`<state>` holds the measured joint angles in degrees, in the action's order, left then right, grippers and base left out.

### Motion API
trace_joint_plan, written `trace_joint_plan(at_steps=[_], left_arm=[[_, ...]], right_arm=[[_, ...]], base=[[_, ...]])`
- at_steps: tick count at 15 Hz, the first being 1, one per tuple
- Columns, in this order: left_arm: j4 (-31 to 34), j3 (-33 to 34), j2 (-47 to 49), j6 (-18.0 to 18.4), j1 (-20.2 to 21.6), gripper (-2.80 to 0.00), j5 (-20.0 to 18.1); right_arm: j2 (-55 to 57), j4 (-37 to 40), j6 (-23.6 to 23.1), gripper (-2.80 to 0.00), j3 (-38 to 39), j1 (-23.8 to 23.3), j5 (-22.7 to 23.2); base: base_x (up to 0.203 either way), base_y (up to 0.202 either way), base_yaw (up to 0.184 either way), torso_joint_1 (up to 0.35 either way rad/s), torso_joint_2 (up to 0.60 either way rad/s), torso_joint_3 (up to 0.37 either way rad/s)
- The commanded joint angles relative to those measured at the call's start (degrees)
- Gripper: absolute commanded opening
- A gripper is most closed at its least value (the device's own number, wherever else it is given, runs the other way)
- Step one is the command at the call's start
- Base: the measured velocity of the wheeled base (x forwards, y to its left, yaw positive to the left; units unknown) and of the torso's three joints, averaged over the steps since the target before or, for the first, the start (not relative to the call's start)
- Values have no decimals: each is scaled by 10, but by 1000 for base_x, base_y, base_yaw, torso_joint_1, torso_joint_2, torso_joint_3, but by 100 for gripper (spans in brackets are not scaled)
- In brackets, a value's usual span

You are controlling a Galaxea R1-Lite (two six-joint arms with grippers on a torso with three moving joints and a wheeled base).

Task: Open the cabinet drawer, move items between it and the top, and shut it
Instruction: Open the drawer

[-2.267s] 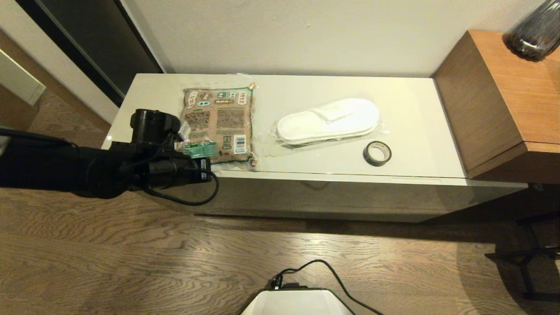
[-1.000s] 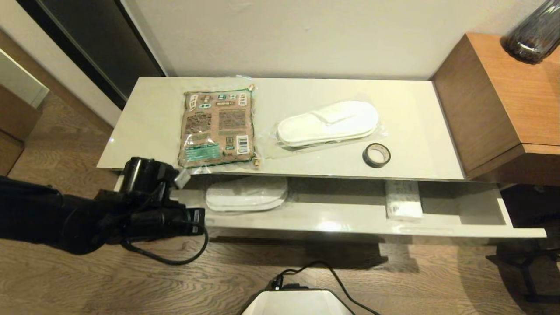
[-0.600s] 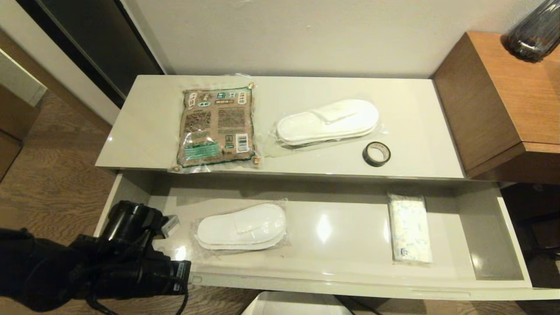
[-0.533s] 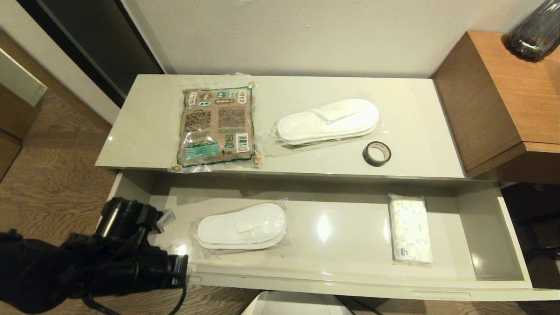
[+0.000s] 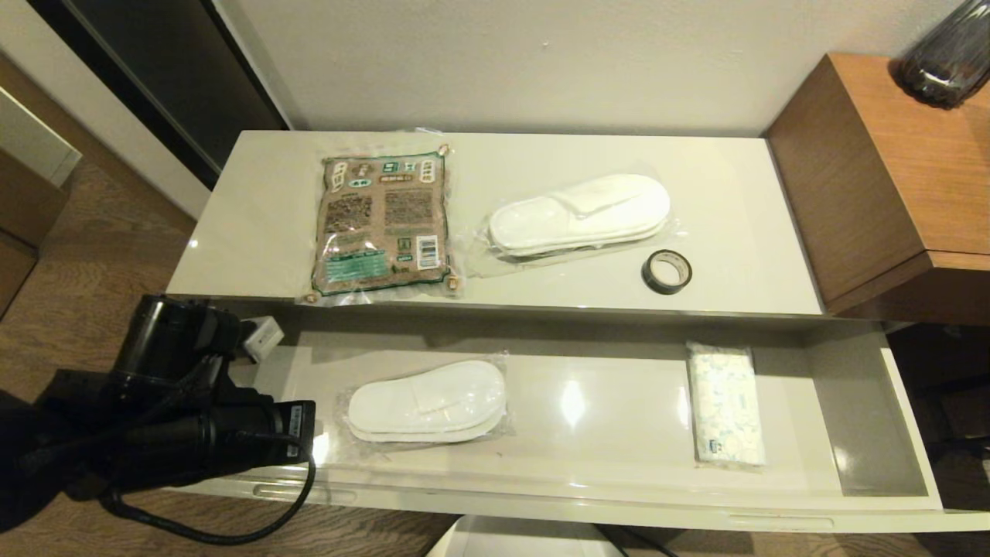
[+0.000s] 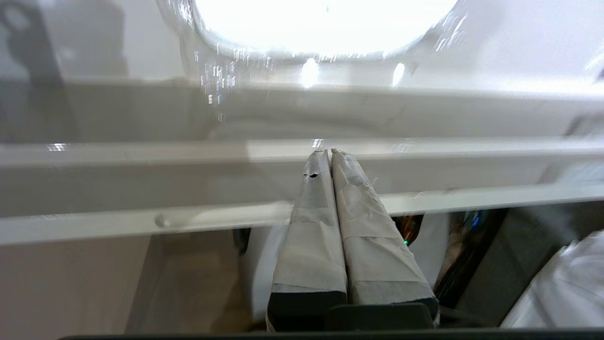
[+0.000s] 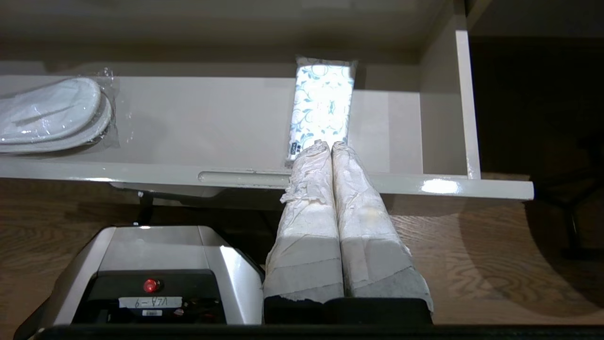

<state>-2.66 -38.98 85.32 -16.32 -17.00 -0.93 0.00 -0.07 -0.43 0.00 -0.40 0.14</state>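
The cabinet drawer [image 5: 619, 499] stands pulled far out. Inside lie a wrapped white slipper pair [image 5: 427, 401] and a blue-patterned white packet [image 5: 725, 402]. On the top [image 5: 255, 232] rest the brown-and-green packet [image 5: 383, 224], another wrapped slipper pair [image 5: 580, 213] and the black tape roll [image 5: 666, 271]. My left arm [image 5: 193, 410] hangs over the drawer's left front corner. Its gripper [image 6: 326, 152] is shut on nothing, just above the drawer's front rim [image 6: 118, 156]. My right gripper [image 7: 330, 144] is shut and empty, low in front of the drawer's slot handle [image 7: 240, 177].
A higher brown wooden side unit [image 5: 889, 178] with a dark vase [image 5: 947, 54] borders the cabinet on the right. The robot base [image 7: 155, 269] sits on the wood floor under the drawer's front. A wall runs behind the cabinet.
The drawer went from shut to fully pulled out, drawn by my left arm. In the last half second that arm lifted off the front edge and shifted back toward the left corner.
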Motion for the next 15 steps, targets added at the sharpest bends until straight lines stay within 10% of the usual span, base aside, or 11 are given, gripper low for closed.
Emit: trace_joint_plan(at_steps=[1, 6, 15], left_arm=[[3, -18, -10, -7, -6, -280, 3], [-28, 4, 54, -31, -6, -280, 8], [-269, 125, 195, -41, -7, -280, 27]], right_arm=[[0, 0, -1, -280, 0, 1, 0], [0, 0, 0, -280, 0, 0, 0], [0, 0, -1, -280, 0, 0, 0]], base=[[0, 0, 0, 0, 0, 0], [0, 0, 0, 0, 0, 0], [0, 0, 0, 0, 0, 0]])
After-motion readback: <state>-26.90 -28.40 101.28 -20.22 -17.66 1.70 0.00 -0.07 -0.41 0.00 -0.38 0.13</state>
